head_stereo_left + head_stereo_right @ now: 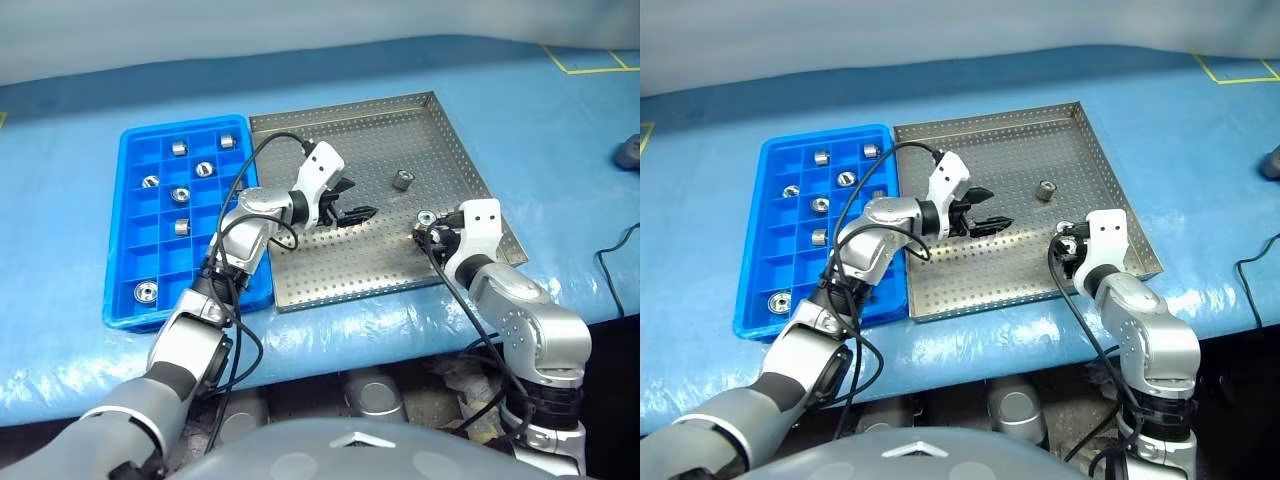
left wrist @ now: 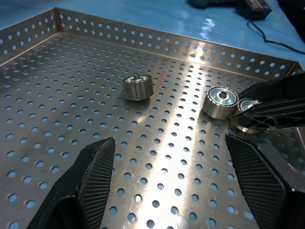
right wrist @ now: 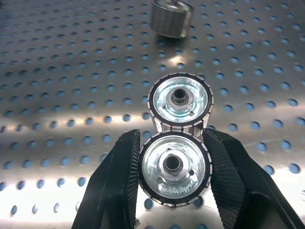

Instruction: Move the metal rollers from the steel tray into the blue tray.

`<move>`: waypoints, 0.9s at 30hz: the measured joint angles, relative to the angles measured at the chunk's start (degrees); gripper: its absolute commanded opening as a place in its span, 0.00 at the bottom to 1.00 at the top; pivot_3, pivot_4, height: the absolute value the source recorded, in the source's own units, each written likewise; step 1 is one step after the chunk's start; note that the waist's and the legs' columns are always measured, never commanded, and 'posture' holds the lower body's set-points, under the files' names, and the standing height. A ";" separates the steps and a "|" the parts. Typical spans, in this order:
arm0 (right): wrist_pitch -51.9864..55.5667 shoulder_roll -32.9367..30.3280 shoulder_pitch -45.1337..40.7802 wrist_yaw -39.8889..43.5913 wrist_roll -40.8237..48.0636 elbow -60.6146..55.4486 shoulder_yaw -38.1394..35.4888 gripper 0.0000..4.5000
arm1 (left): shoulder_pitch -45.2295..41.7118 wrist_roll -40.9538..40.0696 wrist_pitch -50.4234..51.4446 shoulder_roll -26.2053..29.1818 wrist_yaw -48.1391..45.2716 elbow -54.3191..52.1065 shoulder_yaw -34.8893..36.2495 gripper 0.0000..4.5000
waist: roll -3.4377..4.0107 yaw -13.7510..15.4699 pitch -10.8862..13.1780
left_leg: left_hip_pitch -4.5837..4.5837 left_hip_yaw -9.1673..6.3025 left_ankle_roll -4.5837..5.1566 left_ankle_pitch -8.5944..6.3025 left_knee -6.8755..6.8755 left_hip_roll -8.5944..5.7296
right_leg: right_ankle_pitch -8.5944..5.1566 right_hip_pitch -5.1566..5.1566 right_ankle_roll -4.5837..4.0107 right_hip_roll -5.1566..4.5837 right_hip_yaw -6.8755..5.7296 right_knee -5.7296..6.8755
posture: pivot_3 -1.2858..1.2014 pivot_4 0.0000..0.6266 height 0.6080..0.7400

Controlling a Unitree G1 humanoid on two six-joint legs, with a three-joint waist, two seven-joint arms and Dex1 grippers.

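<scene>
Between the two black fingers of the right gripper sits a small shiny silver metal roller with a dark centre hole, clamped from both sides near the right near edge of the large flat perforated steel tray. Touching that held roller on its far side is a second roller of the same kind, resting on the dotted tray floor. Farther off, toward the tray's far right part, a third roller stands alone, well apart from the other two.

To the left, over the middle of the steel tray, the left gripper hangs with its fingers spread apart and nothing between them, pointing right toward the pair of rollers; its wrist view looks across the tray floor to the right gripper's fingers closed on their roller.

Just beside the steel tray's left rim lies the bright blue plastic tray with its grid of square compartments. At least eight rollers already rest there in separate compartments, among them one in the near left corner compartment. Both trays sit on a blue tablecloth covering the table.
</scene>
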 measured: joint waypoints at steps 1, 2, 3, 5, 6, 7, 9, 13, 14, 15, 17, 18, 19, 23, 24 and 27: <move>-1.48 -0.69 0.10 2.56 1.64 -1.44 0.00 0.38 | 0.01 -2.13 1.79 0.82 -1.54 -1.84 0.42 0.89 | 0.00 -0.12 0.00 | 0.00 -0.01 0.00 0.00 0.01 0.01 | 0.00 0.00 0.00 0.00 -0.01 0.02 | 0.44 0.24 1.00; -2.89 -1.41 0.30 4.79 3.09 -2.72 0.01 0.38 | 0.01 -3.94 3.19 1.57 -2.81 -3.49 0.85 0.89 | 0.00 -0.13 0.00 | 0.03 -0.02 0.00 0.00 0.01 0.01 | 0.00 0.04 0.00 0.01 -0.02 0.02 | 0.44 0.24 1.00; -4.39 -2.25 0.61 6.91 4.20 -3.63 0.02 0.38 | 0.03 -5.53 4.59 2.34 -3.94 -5.04 1.34 0.89 | 0.00 -0.12 0.00 | 0.02 -0.02 0.00 0.00 0.02 0.01 | 0.00 0.04 0.00 0.01 -0.03 0.02 | 0.44 0.24 1.00; -7.29 -4.32 1.55 11.40 6.25 -4.78 0.03 0.38 | 0.45 -9.01 7.85 4.24 -5.79 -8.22 2.60 0.89 | 0.00 -0.13 0.00 | 0.02 -0.02 0.00 0.00 0.06 0.01 | 0.00 0.06 0.00 0.00 -0.02 0.02 | 0.44 0.24 1.00; -8.78 -5.51 1.95 14.11 7.63 -5.42 0.04 0.38 | 1.11 -11.49 10.12 5.44 -6.67 -10.05 3.87 0.89 | 0.00 -0.20 0.00 | 0.03 -0.01 0.00 0.00 0.07 0.01 | 0.00 0.07 0.00 0.00 -0.02 0.02 | 0.44 0.24 1.00; -9.29 -5.84 2.03 14.99 8.18 -5.71 0.02 0.38 | 1.42 -12.53 10.89 5.84 -7.01 -10.56 4.45 0.89 | 0.00 -0.23 0.00 | 0.03 -0.01 0.00 0.00 0.09 0.02 | 0.00 0.07 0.01 0.00 -0.02 0.02 | 0.44 0.24 1.00; -10.95 -6.63 2.00 17.31 10.06 -6.22 0.18 0.38 | 2.46 -16.20 13.95 7.09 -8.06 -12.62 5.86 0.89 | -0.01 -0.13 0.00 | 0.02 -0.04 0.00 0.00 0.18 0.02 | 0.00 0.08 0.01 0.00 -0.05 0.08 | 0.44 0.24 1.00; -12.66 -6.68 1.79 18.61 11.82 -6.07 0.65 0.38 | 3.86 -20.35 16.36 8.38 -8.30 -15.21 8.05 0.89 | -0.01 0.39 0.01 | 0.04 -0.04 0.00 0.00 0.32 0.01 | 0.00 0.09 0.01 0.00 -0.04 0.22 | 0.45 0.24 1.00; -13.04 -6.67 1.61 18.92 12.50 -6.07 0.89 0.38 | 4.00 -21.14 16.54 8.41 -7.99 -15.28 8.63 0.89 | -0.01 0.53 0.01 | 0.05 -0.04 0.00 0.00 0.34 0.01 | 0.00 0.09 0.01 0.01 -0.05 0.25 | 0.45 0.24 1.00; -13.26 -6.67 1.44 19.10 13.07 -6.08 1.13 0.38 | 4.13 -21.66 16.60 8.40 -7.65 -15.32 9.08 0.89 | -0.01 0.66 0.01 | 0.05 -0.04 0.00 0.00 0.36 0.01 | 0.00 0.09 0.01 0.01 -0.05 0.28 | 0.45 0.24 1.00; -13.71 -6.69 1.17 19.25 14.15 -6.10 1.75 0.38 | 4.42 -23.77 16.90 7.80 -6.90 -15.34 10.33 0.89 | -0.02 0.90 0.01 | 0.05 -0.04 0.00 0.00 0.38 0.01 | 0.00 0.09 0.00 0.01 -0.05 0.30 | 0.45 0.24 1.00; -13.76 -6.76 1.02 19.25 14.39 -6.10 1.97 0.38 | 4.42 -24.49 17.01 7.42 -6.44 -15.37 10.80 0.89 | -0.02 1.03 0.01 | 0.05 -0.04 0.00 0.00 0.39 0.01 | 0.00 0.09 0.00 0.01 -0.04 0.30 | 0.45 0.24 1.00; -13.81 -6.91 0.89 19.24 14.69 -6.10 2.24 0.38 | 4.42 -25.33 17.20 7.21 -5.98 -15.46 11.00 0.89 | -0.02 1.18 0.01 | 0.05 -0.04 0.00 0.00 0.39 0.01 | 0.00 0.09 0.00 0.01 -0.04 0.30 | 0.45 0.24 1.00; -14.09 -7.43 0.24 19.15 15.62 -6.13 2.77 0.38 | 4.65 -25.94 17.39 7.21 -4.89 -15.90 10.39 0.89 | -0.02 1.56 0.01 | 0.05 -0.04 0.00 0.00 0.38 0.01 | 0.00 0.08 0.00 0.02 -0.04 0.30 | 0.45 0.24 1.00; -14.18 -7.50 0.06 19.09 15.95 -6.15 2.78 0.38 | 4.73 -25.97 17.38 7.21 -4.78 -15.97 10.01 0.89 | -0.02 1.64 0.01 | 0.05 -0.04 0.00 0.00 0.38 0.01 | 0.00 0.08 0.00 0.02 -0.04 0.30 | 0.45 0.24 1.00; -14.32 -7.77 -0.34 18.83 16.12 -6.20 3.01 0.38 | 4.79 -25.98 17.37 7.21 -4.64 -15.97 8.98 0.89 | -0.02 1.76 0.01 | 0.05 -0.04 0.00 0.00 0.39 0.01 | 0.00 0.09 0.00 0.02 -0.04 0.30 | 0.45 0.24 1.00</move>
